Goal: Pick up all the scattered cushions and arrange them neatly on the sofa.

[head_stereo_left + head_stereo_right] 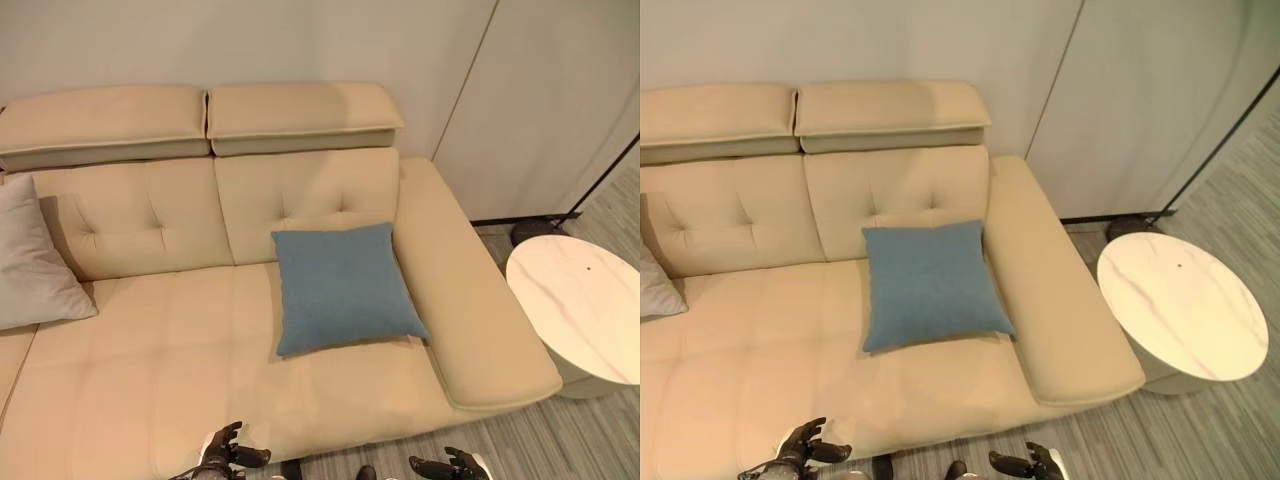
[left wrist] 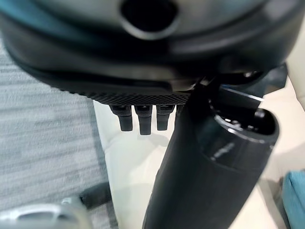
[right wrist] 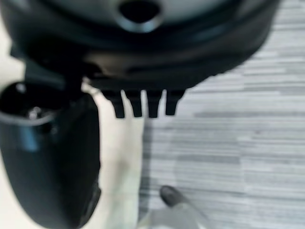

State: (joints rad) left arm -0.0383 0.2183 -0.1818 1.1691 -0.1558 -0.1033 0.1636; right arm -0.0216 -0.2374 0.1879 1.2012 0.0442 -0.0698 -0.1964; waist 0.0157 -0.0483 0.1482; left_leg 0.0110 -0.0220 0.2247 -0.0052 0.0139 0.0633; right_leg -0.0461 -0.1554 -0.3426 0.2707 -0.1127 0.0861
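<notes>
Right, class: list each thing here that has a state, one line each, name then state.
Blue cushion: on the sofa seat, leaning on the backrest beside the arm.
Grey cushion: propped at the sofa's left end.
Left hand: low before the sofa, open, holding nothing.
Right hand: low over the floor, open, holding nothing.

One cushion (image 1: 345, 288) leaned on the sofa (image 1: 180, 350) backrest at right, another cushion (image 1: 35, 260) at left, a round table (image 1: 580, 305) right of the sofa.

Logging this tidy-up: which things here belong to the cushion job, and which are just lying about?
Job: blue cushion and grey cushion, both on the sofa; left hand and right hand, empty.
Lying about: round white table.
</notes>
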